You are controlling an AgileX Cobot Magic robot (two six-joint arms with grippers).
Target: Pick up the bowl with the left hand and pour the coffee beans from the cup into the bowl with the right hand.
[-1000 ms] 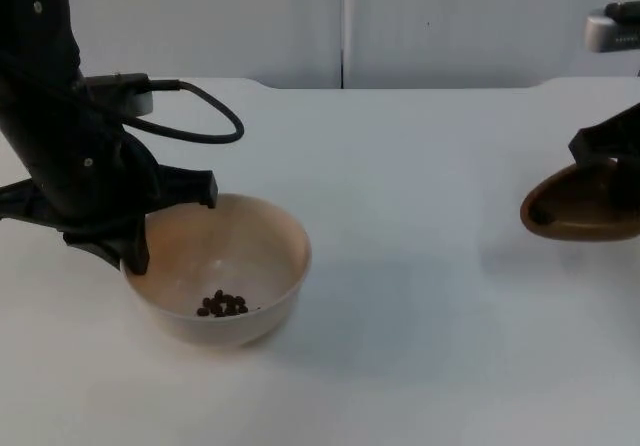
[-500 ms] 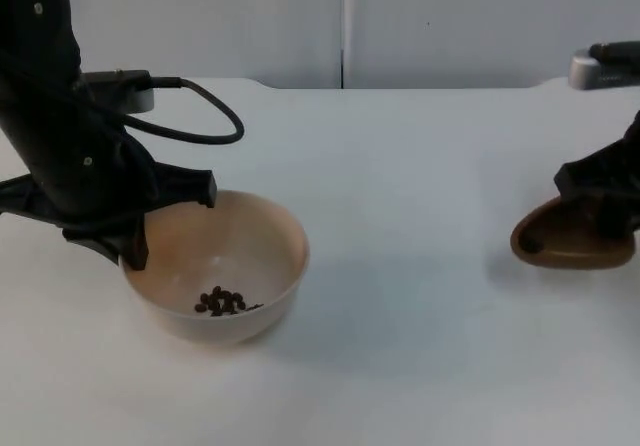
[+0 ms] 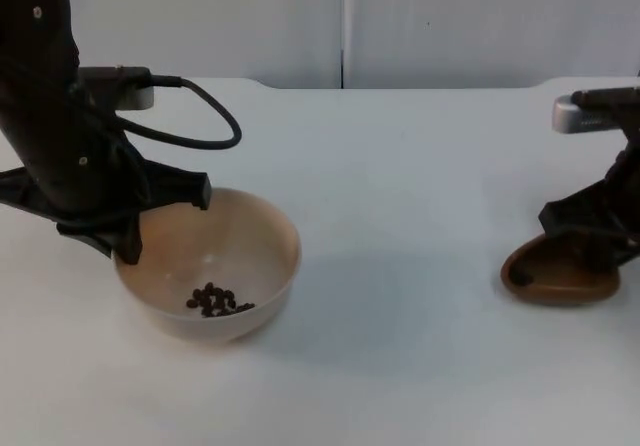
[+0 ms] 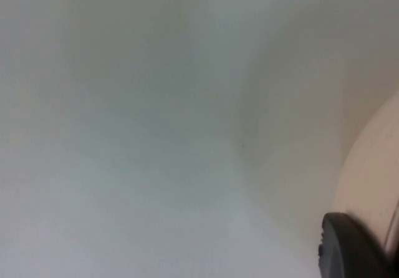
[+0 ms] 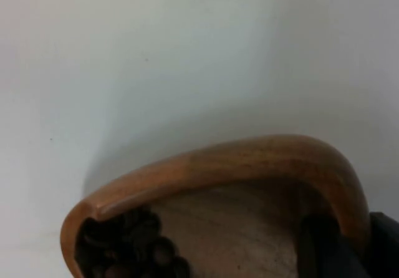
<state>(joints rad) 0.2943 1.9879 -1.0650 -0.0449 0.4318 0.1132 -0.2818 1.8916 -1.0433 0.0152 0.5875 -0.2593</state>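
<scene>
A cream bowl (image 3: 250, 256) sits low at the table's left with a small heap of coffee beans (image 3: 213, 300) at its bottom. My left gripper (image 3: 133, 238) is shut on the bowl's left rim; the left wrist view has the rim (image 4: 374, 166) beside a black fingertip (image 4: 349, 250). At the right, my right gripper (image 3: 590, 249) is shut on a brown wooden cup (image 3: 550, 278), which is low over the table, its mouth turned left. Inside the cup (image 5: 218, 166), the right wrist view has dark beans (image 5: 128, 250) against the lip.
The white table top (image 3: 400, 216) runs between the bowl and the cup. A grey partition wall (image 3: 340, 26) closes off the back. A black cable (image 3: 215, 116) loops over the table behind the bowl.
My right gripper has come down and leftward with the cup, close to the table. The bowl, held by my left gripper, has shifted slightly left.
</scene>
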